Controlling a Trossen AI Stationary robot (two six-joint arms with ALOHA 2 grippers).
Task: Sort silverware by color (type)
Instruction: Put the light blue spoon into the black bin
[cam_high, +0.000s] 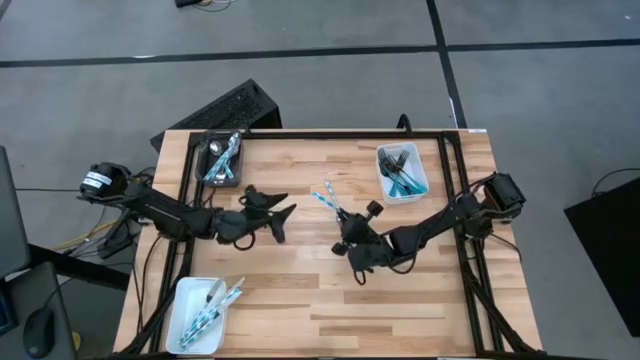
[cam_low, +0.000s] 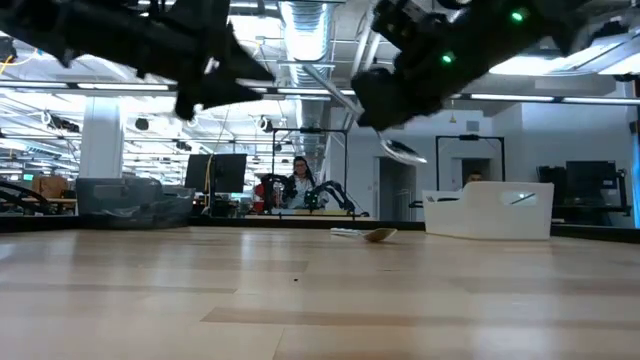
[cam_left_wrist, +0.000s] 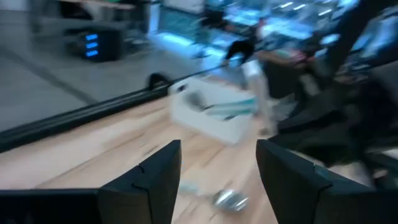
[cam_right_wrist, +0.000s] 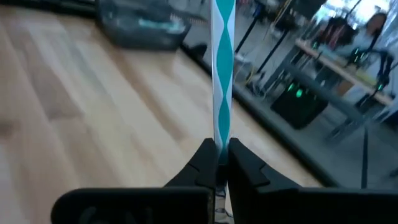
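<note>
My right gripper (cam_high: 347, 228) (cam_right_wrist: 222, 149) hovers over the middle of the table, shut on a piece of silverware with a teal-and-white striped handle (cam_right_wrist: 222, 74). Its rounded silver head (cam_low: 405, 152) hangs clear of the wood in the low view. A second piece (cam_high: 321, 197) (cam_low: 366, 235) lies flat on the table just beyond. My left gripper (cam_high: 283, 218) (cam_left_wrist: 217, 162) is open and empty, left of the right one, above the table. Its wrist view shows a silver head (cam_left_wrist: 227, 199) lying on the wood below it. My right gripper pinches the striped handle (cam_right_wrist: 221, 138) between its two fingers. Most of the handle sticks out forward past the fingertips, toward the far edge. The piece is lifted clear of the table, tilted, with its silver head (cam_low: 405, 152) lowest.
A white tray (cam_high: 404, 186) with silverware sits at the far right. Another white tray (cam_high: 186, 300) with pieces sits at the near left corner. A dark bin (cam_high: 213, 181) holding several pieces is at the far left. A black frame rail (cam_high: 340, 133) runs along the far edge.
</note>
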